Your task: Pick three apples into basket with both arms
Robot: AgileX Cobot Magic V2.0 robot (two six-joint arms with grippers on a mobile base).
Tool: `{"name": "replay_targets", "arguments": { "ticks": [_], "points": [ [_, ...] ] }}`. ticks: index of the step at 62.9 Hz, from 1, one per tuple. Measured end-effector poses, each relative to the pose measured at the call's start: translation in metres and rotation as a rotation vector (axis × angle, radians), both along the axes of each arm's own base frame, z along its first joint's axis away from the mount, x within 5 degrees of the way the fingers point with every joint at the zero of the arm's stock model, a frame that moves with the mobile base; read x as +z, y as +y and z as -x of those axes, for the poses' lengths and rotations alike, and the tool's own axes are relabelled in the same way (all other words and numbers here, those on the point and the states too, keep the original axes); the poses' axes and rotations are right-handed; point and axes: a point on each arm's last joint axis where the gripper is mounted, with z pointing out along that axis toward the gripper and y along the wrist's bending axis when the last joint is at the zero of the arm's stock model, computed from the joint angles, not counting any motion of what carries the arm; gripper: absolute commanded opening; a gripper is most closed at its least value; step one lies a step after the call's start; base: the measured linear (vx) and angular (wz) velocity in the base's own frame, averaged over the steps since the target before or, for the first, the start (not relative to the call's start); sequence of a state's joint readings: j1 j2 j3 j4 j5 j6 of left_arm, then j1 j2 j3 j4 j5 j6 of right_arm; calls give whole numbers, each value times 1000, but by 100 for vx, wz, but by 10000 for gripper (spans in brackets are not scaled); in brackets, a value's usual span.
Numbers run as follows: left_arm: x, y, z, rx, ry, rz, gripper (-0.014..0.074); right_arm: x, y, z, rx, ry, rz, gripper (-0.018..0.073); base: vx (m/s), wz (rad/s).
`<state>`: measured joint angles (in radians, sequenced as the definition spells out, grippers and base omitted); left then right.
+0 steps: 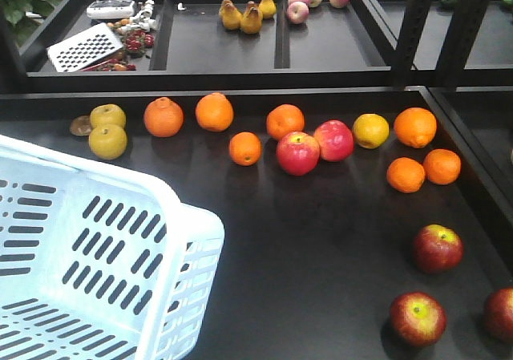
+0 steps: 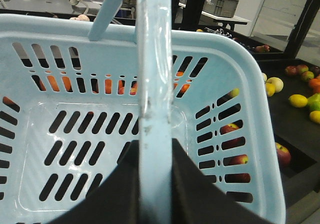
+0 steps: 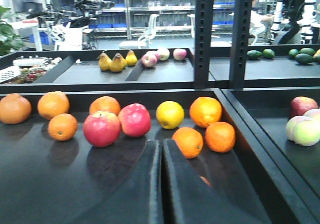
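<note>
Only the left wrist view shows the left end effector [image 2: 156,156] clamping the basket [image 2: 60,27] handle (right end effector [image 3: 160,145] closed).

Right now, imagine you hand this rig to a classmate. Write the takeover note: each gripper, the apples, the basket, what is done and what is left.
Left gripper: shut on the handle of the basket, which is at the front left.
Right gripper: shut, holding nothing, low over the tray.
Apples: all three dark red ones lie on the tray at the front right, outside the basket.
Done: basket held; no apple in it.
Left: pick all three apples and put them in the basket.
</note>
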<state>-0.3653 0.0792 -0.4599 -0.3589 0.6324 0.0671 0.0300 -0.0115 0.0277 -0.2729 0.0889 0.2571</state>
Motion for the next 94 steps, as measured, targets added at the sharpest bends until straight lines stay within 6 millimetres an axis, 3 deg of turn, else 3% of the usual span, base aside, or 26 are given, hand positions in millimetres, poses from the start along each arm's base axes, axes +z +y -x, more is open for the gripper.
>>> {"name": "replay_targets", "arguments": {
  "ticks": [94],
  "points": [
    [0, 0, 0, 0, 0, 0, -8, 0, 0, 0, 0, 0, 0, -4, 2, 0]
  ]
}}
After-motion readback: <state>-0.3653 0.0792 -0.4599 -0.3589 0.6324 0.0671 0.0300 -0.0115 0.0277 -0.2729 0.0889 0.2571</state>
